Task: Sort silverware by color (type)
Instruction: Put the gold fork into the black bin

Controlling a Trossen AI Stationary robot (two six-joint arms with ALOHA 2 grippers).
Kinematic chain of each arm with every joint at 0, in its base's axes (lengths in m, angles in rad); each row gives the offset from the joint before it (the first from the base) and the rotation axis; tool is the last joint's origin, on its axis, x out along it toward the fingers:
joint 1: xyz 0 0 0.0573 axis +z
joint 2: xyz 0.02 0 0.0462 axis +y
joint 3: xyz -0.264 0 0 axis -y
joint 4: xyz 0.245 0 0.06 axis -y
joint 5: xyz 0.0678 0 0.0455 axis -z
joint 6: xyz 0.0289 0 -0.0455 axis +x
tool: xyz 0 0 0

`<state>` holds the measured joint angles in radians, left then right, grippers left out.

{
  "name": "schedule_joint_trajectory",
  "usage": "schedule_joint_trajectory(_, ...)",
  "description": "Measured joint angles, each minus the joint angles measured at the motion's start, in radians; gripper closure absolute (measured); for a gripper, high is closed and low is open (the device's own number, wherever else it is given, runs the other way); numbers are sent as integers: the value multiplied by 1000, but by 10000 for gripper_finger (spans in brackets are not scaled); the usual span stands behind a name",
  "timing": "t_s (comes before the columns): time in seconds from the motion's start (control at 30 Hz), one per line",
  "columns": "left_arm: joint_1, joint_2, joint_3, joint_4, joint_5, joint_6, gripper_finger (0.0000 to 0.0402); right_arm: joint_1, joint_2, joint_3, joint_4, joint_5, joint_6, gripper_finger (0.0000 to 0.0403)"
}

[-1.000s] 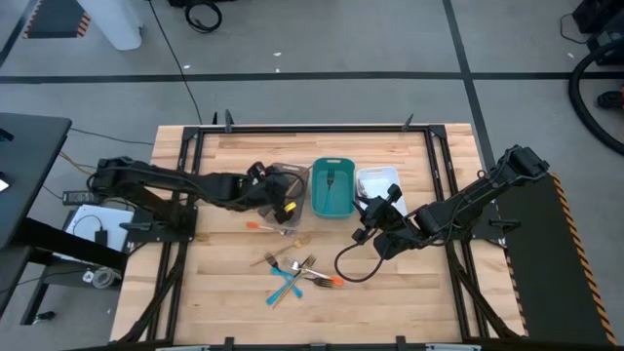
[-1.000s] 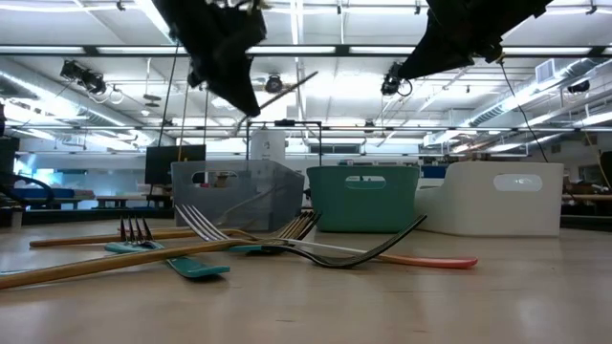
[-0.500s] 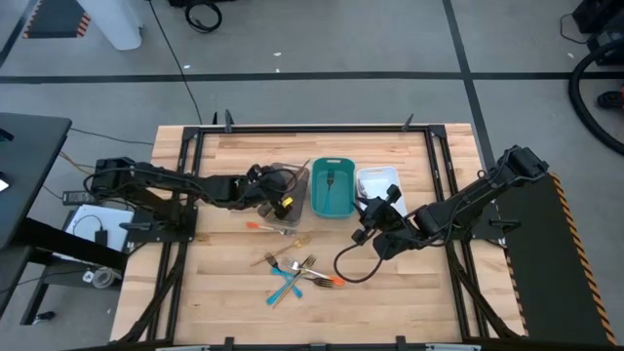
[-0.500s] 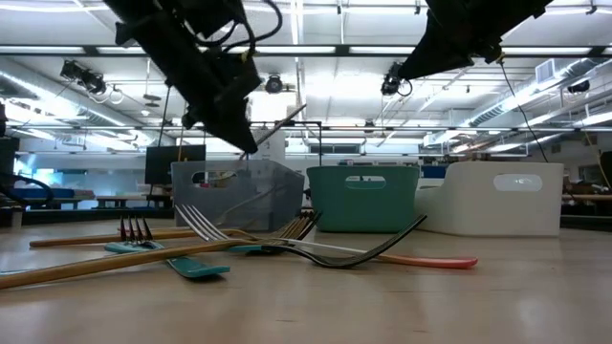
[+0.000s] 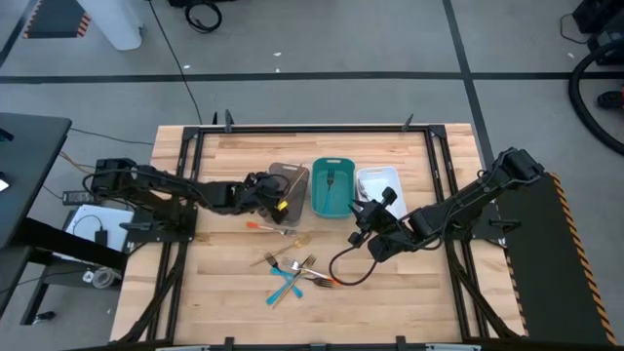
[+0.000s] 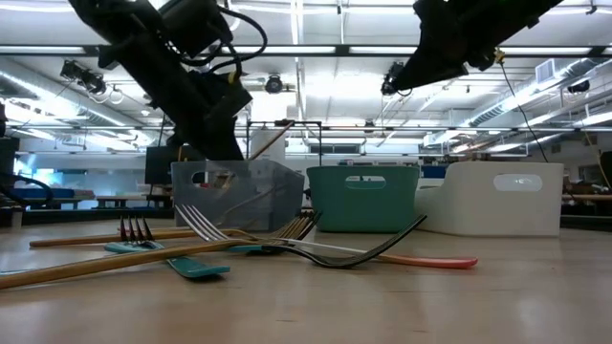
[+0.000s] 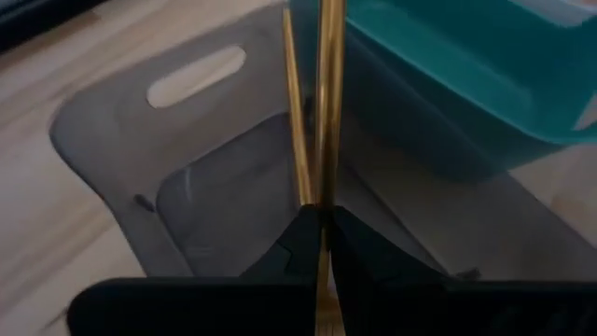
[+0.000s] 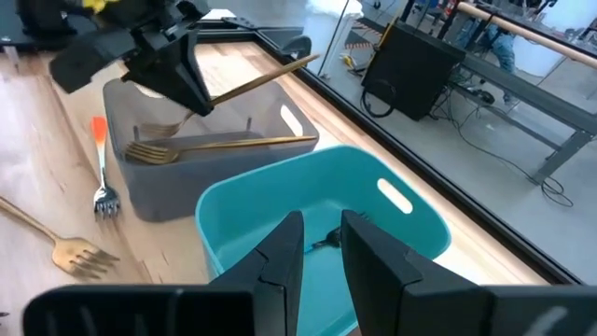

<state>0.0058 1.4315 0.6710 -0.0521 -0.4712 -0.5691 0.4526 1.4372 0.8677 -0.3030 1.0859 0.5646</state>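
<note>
The left gripper (image 8: 177,70) pinches a slim gold utensil (image 8: 256,81) over the translucent grey-brown plastic tray (image 8: 168,191), where a gold fork (image 8: 215,146) lies. Beside that tray, the right gripper (image 8: 322,245) hovers narrowly parted and empty above the teal plastic tray (image 8: 280,201).

The wooden table (image 5: 224,292) carries three trays in a row, the grey tray (image 5: 291,183) under the left gripper (image 5: 276,200), the teal tray (image 5: 332,187) between both grippers, the white tray (image 5: 378,179) just beyond the right gripper (image 5: 369,216), and a heap of silverware (image 5: 295,271) nearer the front edge.

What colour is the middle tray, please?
The middle tray is teal, clearest in the right wrist view.
</note>
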Motion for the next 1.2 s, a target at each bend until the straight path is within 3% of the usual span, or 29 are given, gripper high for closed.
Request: schedule_joint_trajectory(1.2, 4, 45, -26, -1, 74, -53, 377, 0, -1, 0, 44, -14, -44, 320)
